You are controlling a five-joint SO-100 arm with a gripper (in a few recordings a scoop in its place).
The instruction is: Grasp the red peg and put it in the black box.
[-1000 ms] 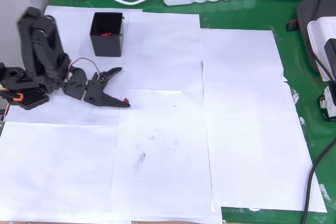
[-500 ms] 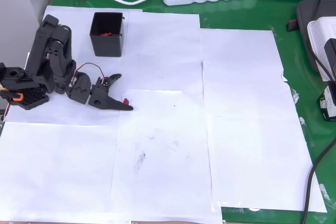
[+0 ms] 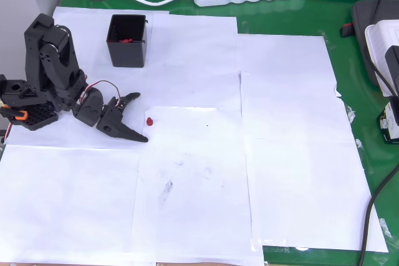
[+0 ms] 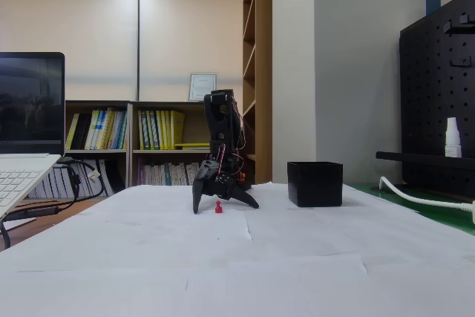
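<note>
One red peg (image 3: 149, 121) lies on the white paper (image 3: 199, 172), just off the gripper (image 3: 142, 117), whose jaws stand wide apart and hold nothing. Well apart from the peg, the black box (image 3: 128, 40) stands near the paper's far edge in the overhead view.

We see the gripper (image 3: 141, 116) has pulled back leftward and its fingers (image 3: 131, 98) have opened wider; the red peg (image 3: 149, 121) now lies apart from them.

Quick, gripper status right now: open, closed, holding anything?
Gripper: open, jaws spread, holding nothing. The red peg lies on the paper just beyond the jaw tips, untouched.
</note>
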